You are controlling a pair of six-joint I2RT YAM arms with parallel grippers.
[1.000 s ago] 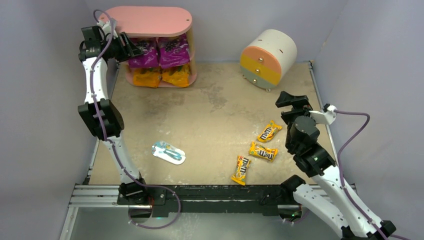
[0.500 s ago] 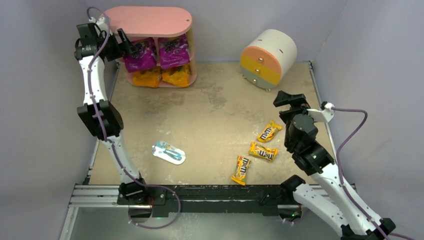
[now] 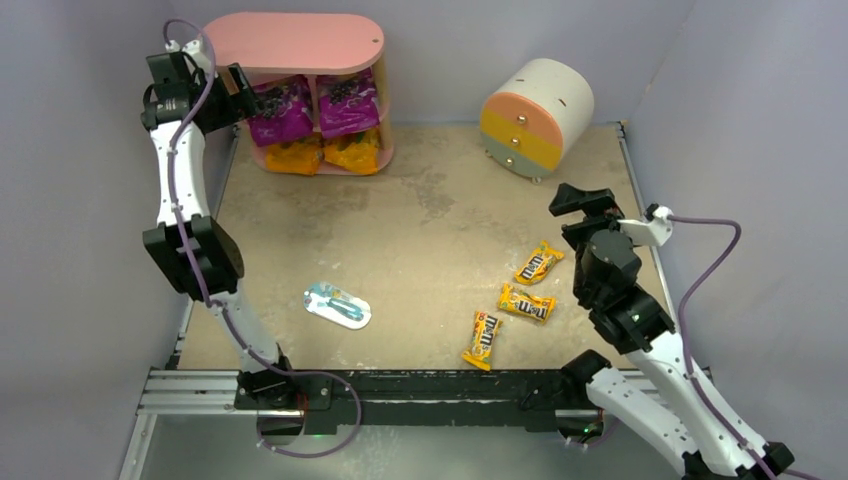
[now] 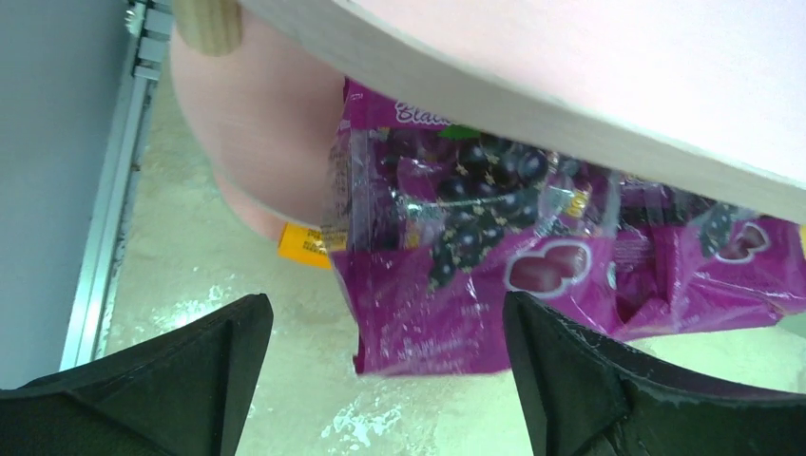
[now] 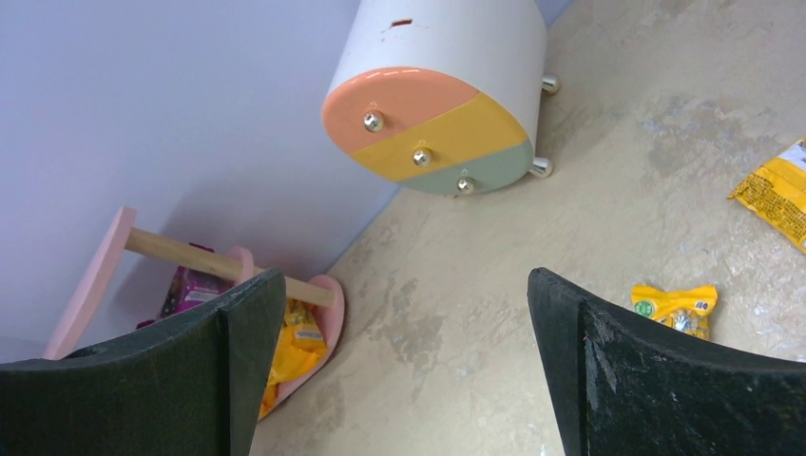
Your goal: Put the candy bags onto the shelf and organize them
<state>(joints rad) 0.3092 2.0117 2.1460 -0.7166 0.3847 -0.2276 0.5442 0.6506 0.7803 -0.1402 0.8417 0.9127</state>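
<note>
While the left jaws are held apart and empty just beside the left end of the pink shelf (image 3: 300, 40), level with its middle tier, two purple bags (image 3: 283, 112) are seen standing on that tier and two orange bags (image 3: 293, 155) on the bottom one. Three small yellow packs (image 3: 526, 302) are seen lying on the surface (image 3: 420, 220), well apart from the shelf, near the right arm (image 3: 605, 265). The right jaws are likewise spread wide, with nothing gripped.
</note>
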